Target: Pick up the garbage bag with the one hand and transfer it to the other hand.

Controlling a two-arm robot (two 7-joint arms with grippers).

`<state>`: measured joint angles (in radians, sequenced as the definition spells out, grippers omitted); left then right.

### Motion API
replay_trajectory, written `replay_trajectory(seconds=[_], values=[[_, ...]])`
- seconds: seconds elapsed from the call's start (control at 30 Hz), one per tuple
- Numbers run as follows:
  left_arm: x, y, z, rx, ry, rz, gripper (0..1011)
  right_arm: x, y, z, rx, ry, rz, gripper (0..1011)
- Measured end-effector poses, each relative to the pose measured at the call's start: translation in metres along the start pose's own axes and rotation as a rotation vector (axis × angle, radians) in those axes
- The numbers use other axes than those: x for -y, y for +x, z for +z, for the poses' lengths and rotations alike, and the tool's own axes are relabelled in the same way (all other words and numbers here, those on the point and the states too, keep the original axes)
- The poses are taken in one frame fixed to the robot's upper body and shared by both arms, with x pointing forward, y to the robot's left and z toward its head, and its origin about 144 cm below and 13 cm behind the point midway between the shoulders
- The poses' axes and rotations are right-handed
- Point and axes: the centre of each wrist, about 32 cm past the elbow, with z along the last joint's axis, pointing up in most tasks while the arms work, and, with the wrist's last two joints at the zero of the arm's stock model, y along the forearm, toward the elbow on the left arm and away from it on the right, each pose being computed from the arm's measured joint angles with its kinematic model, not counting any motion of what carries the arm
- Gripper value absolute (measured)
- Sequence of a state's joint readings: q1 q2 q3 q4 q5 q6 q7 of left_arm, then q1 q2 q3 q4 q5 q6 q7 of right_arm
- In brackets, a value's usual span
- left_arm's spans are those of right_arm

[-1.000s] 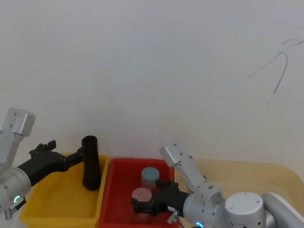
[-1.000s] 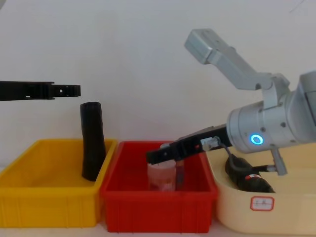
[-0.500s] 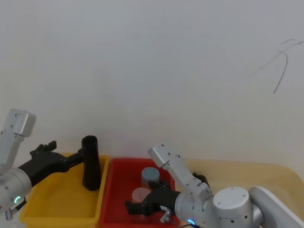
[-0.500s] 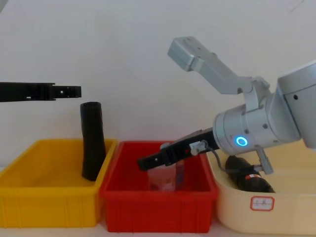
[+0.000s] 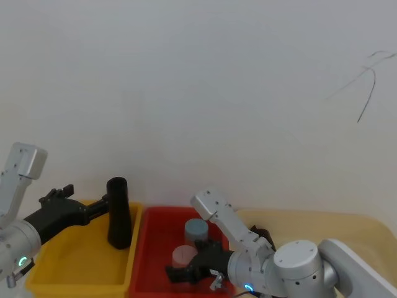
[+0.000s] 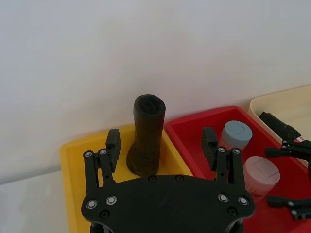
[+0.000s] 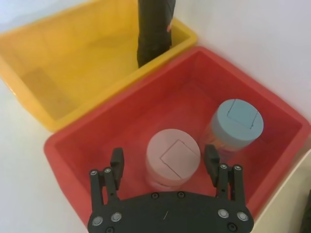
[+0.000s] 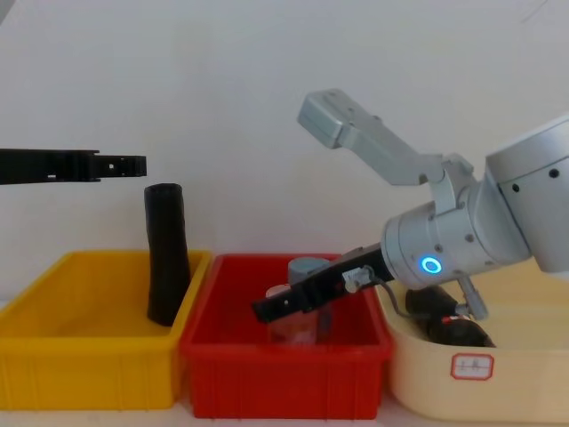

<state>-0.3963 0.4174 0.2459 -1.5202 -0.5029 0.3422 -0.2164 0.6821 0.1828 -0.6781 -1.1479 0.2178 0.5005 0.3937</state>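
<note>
The garbage bag [image 5: 118, 214] is a thick black roll standing upright at the right end of the yellow bin [image 5: 74, 273]. It leans on the bin wall in the chest view [image 8: 166, 267]. A reddish label edge shows on its side [image 7: 168, 26]. My left gripper [image 6: 161, 141], on the green-ringed arm, is open and faces the roll from a short way off. In the chest view the left gripper [image 8: 124, 163] hangs left of the roll, just above its top. My right gripper [image 7: 164, 155], on the blue-ringed arm, is open and empty over the red bin [image 8: 284, 365].
In the red bin stand a pink-lidded jar [image 7: 172, 154] and a blue-lidded jar [image 7: 236, 121], under the right gripper's fingers. A cream tub [image 8: 480, 374] at the right holds another black roll [image 8: 444, 325] lying down. A white wall stands close behind the bins.
The right arm has swung left, and its open gripper has dropped lower toward the jars in the red bin. The left arm and the upright roll have not moved.
</note>
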Motion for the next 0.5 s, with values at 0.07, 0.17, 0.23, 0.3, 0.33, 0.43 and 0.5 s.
replay_trajectory(seconds=[0.07, 0.17, 0.23, 0.3, 0.33, 0.43, 0.5], values=[[0.0, 0.0, 0.0, 0.0, 0.0, 0.0, 1000, -0.002, 0.003, -0.001, 0.001, -0.007, 0.0, 1001], [0.0, 0.0, 0.0, 0.0, 0.0, 0.0, 1000, -0.004, 0.006, -0.001, 0.003, -0.011, 0.001, 1001], [0.0, 0.0, 0.0, 0.0, 0.0, 0.0, 1000, -0.005, 0.008, -0.002, 0.004, -0.013, 0.002, 1001], [0.0, 0.0, 0.0, 0.0, 0.0, 0.0, 1000, -0.006, 0.009, -0.002, 0.004, -0.017, 0.005, 1001], [0.0, 0.0, 0.0, 0.0, 0.0, 0.0, 1000, -0.007, 0.01, -0.002, 0.004, -0.017, 0.006, 1001], [0.0, 0.0, 0.0, 0.0, 0.0, 0.0, 1000, -0.009, 0.012, -0.003, 0.005, -0.021, 0.009, 1001], [0.0, 0.0, 0.0, 0.0, 0.0, 0.0, 1000, -0.011, 0.013, -0.002, 0.006, -0.022, 0.012, 1001]])
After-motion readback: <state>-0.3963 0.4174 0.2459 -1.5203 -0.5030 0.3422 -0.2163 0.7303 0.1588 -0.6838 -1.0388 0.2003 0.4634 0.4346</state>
